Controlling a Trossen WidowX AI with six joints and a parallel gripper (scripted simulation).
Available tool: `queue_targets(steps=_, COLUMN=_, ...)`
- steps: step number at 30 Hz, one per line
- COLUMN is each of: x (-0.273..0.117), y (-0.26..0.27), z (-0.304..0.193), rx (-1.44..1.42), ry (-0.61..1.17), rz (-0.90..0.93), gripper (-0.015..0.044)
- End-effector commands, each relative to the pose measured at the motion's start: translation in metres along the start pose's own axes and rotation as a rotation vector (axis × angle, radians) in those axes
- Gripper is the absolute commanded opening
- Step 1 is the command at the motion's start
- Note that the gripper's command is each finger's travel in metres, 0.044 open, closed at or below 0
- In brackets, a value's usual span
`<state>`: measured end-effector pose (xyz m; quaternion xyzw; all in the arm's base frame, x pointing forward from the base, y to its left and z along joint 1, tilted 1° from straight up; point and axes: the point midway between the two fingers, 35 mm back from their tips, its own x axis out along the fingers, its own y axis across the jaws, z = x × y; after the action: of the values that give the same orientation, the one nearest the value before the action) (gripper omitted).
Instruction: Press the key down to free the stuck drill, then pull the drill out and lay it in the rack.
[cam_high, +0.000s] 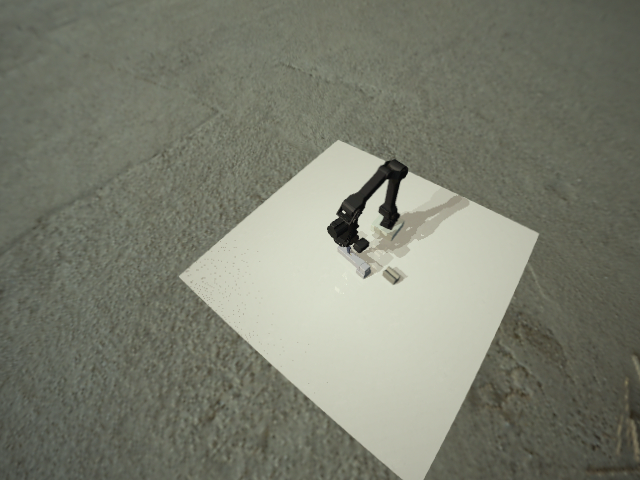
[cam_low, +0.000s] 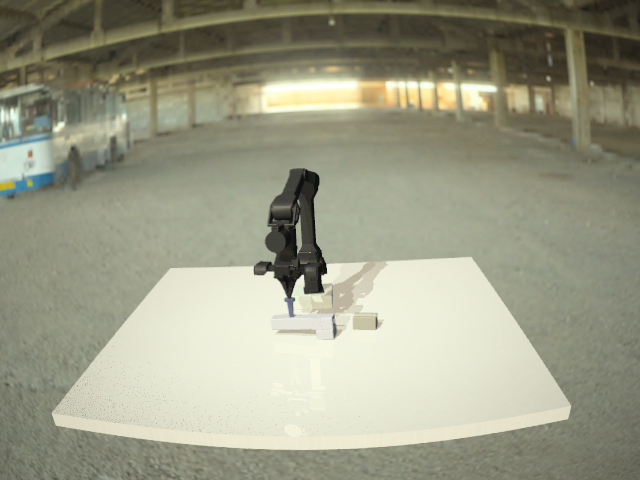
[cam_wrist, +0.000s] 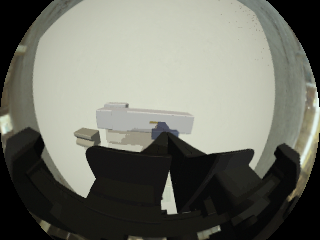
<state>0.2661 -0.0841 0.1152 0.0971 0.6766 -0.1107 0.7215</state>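
A dark blue key (cam_low: 291, 307) (cam_wrist: 158, 134) stands upright in a long pale grey body (cam_high: 356, 261) (cam_low: 298, 323) (cam_wrist: 145, 120), near the end away from its wider block. My gripper (cam_low: 289, 297) (cam_wrist: 165, 135) is shut and empty, pointing down. Its fingertips are at the key's top and seem to touch it; they hide part of the key in the wrist view. A small khaki grooved block, which looks like the rack (cam_high: 391, 275) (cam_low: 364, 321) (cam_wrist: 87, 136), lies beyond the wide block. I cannot tell the drill apart from the grey body.
The white table top (cam_high: 330, 351) (cam_low: 413, 377) carries all of these. A small yellowish piece (cam_wrist: 154, 122) shows on the grey body beside the key. The arm's pale base (cam_low: 321, 300) stands behind the grey body.
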Motion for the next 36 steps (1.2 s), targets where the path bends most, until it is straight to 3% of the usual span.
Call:
queue_targets(steps=1, x=0.011, y=0.001, z=-0.007, rx=0.003, ry=0.03, rz=0.003, gripper=0.0)
queue_targets(steps=36, x=0.024, y=0.002, z=-0.01, rx=0.003, ry=0.03, rz=0.003, gripper=0.0)
